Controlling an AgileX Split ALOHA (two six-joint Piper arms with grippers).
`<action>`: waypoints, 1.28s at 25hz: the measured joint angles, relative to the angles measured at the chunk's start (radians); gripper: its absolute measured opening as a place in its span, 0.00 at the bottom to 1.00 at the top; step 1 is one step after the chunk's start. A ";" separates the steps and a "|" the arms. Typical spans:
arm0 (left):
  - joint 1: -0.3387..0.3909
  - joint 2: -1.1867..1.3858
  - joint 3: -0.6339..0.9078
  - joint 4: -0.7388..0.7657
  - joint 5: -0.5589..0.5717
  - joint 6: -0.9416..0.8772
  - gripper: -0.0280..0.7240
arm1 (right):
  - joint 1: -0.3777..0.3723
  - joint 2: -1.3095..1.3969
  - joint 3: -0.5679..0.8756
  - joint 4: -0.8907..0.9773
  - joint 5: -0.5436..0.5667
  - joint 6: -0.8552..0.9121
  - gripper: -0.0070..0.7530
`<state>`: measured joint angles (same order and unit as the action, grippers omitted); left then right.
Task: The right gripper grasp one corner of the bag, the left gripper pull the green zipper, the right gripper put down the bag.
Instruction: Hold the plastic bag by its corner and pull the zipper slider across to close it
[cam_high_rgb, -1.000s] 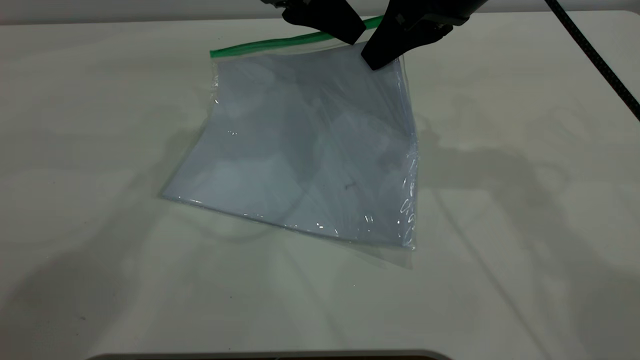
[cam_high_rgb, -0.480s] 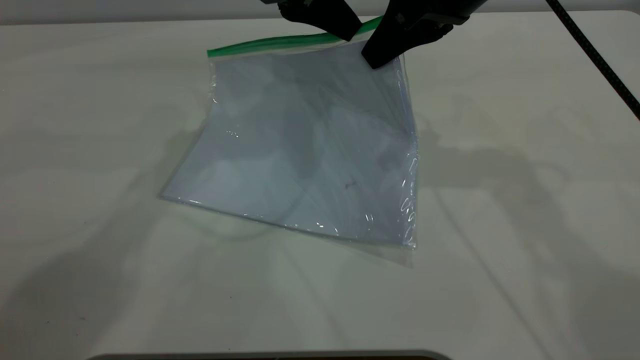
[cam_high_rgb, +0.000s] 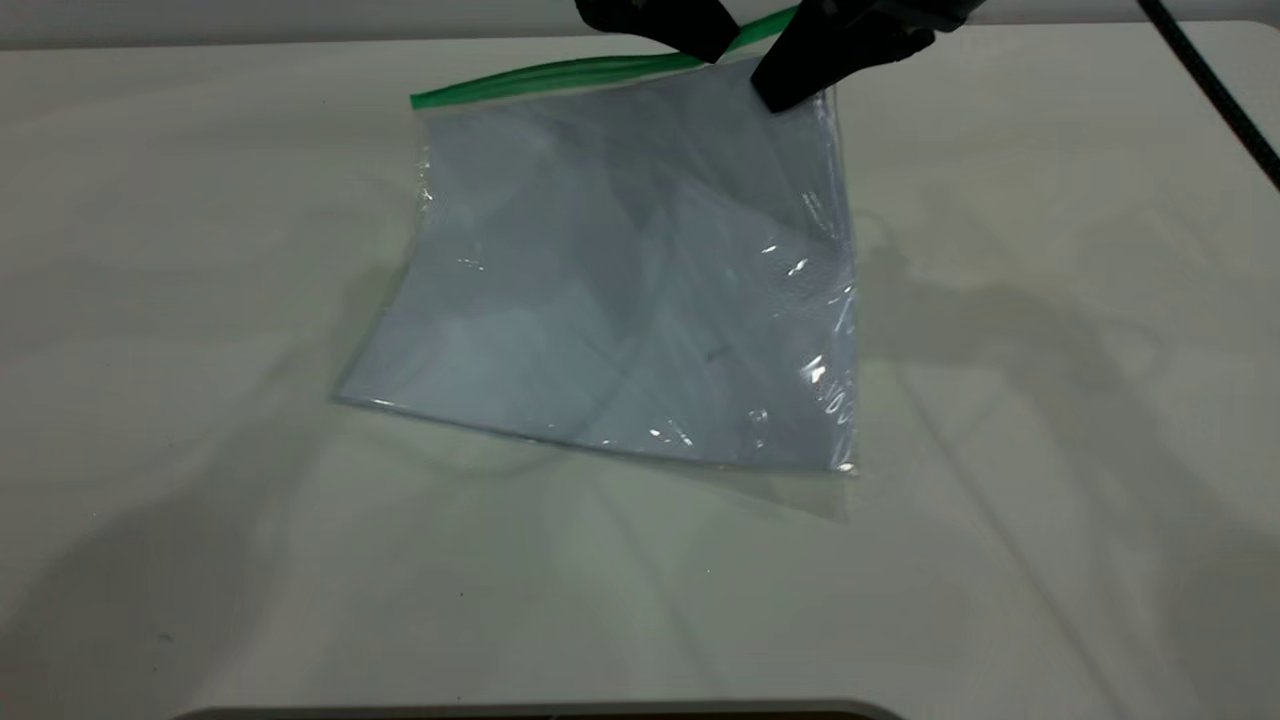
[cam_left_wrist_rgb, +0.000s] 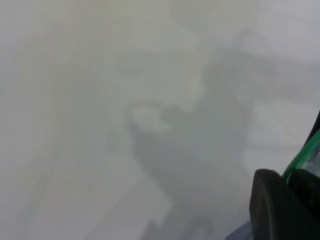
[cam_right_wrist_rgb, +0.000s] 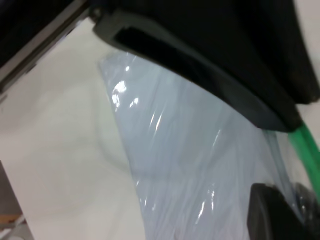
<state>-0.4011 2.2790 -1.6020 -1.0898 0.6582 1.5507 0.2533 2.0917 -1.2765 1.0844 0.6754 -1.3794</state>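
Moved farther right than a moment ago, the bag's (cam_high_rgb: 620, 270) far right corner now hangs from the right gripper (cam_high_rgb: 790, 92), and its near right corner has swung farther from me and to the right on the white table (cam_high_rgb: 200, 520). I see the right gripper's black fingers closed on that far right corner, just below the end of the green zipper (cam_high_rgb: 560, 76), which runs along the pouch's far edge from the left corner up toward the two claws. The left gripper (cam_high_rgb: 705, 45) sits just left of the right one, its tips on the green strip; from this angle I cannot tell how wide its fingers stand, though my left wrist camera shows a dark finger (cam_left_wrist_rgb: 277, 207) right against the green zipper (cam_left_wrist_rgb: 302, 160). The near edge of the pale bluish pouch rests on the table, curving slightly, while the far edge tilts upward to the right. My right wrist camera shows the crinkled plastic (cam_right_wrist_rgb: 195, 165) pinched under the black finger (cam_right_wrist_rgb: 210, 65), with the green strip (cam_right_wrist_rgb: 307, 150) beside it. A black cable (cam_high_rgb: 1215, 90) crosses the far right corner of the table.
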 joint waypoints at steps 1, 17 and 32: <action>-0.001 0.003 0.000 0.003 -0.006 0.001 0.12 | -0.007 0.000 0.000 0.004 0.005 0.000 0.05; 0.049 0.036 -0.002 0.107 -0.104 0.003 0.12 | -0.047 0.008 0.000 0.035 0.006 -0.025 0.05; 0.270 0.050 -0.002 0.161 -0.142 0.001 0.12 | -0.055 0.008 -0.004 0.053 -0.006 -0.035 0.05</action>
<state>-0.1315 2.3293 -1.6043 -0.9291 0.5161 1.5518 0.1978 2.1001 -1.2804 1.1371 0.6694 -1.4139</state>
